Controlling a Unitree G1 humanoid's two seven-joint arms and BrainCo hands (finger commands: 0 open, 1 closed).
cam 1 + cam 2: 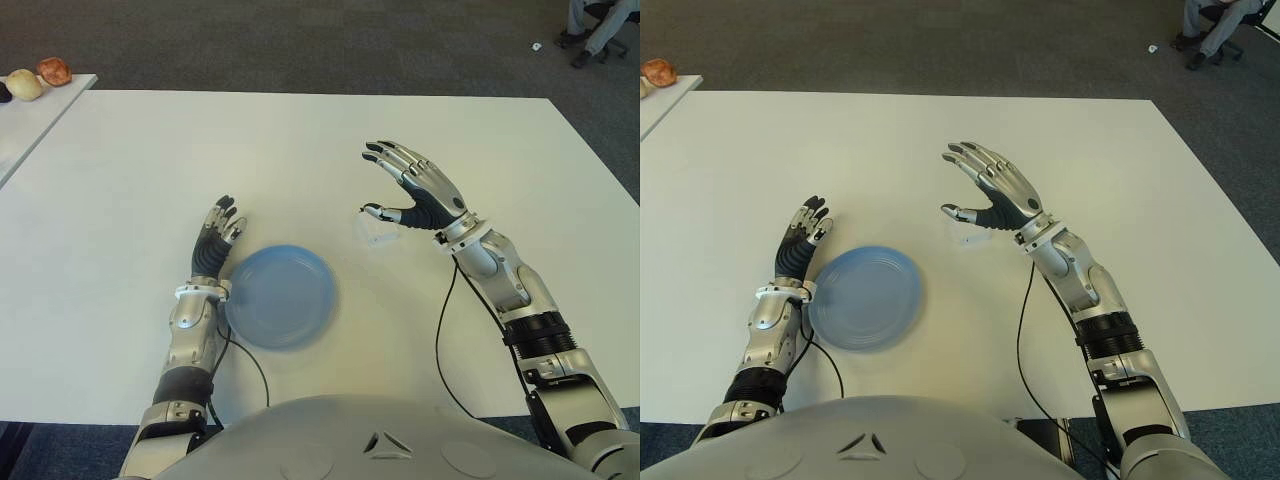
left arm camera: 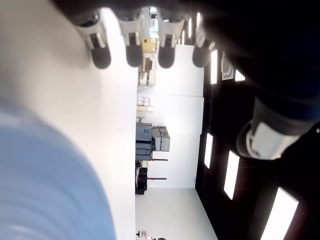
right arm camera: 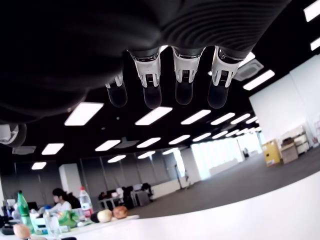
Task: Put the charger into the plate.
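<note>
A round blue plate (image 1: 280,296) lies on the white table (image 1: 300,150) near its front edge. The charger (image 1: 378,232), small and white, lies on the table to the right of the plate and a little farther back. My right hand (image 1: 405,185) hovers over it, open, fingers (image 3: 152,80) spread and holding nothing; the thumb tip is just above the charger. My left hand (image 1: 215,240) shows against the plate's left rim with its fingers (image 2: 132,47) stretched out and nothing in them. The plate (image 2: 45,190) fills a corner of the left wrist view.
A second white table (image 1: 30,110) at the far left carries a few round food items (image 1: 40,75). A seated person's legs (image 1: 600,25) show at the far right on the dark carpet. A black cable (image 1: 440,330) hangs beside my right forearm.
</note>
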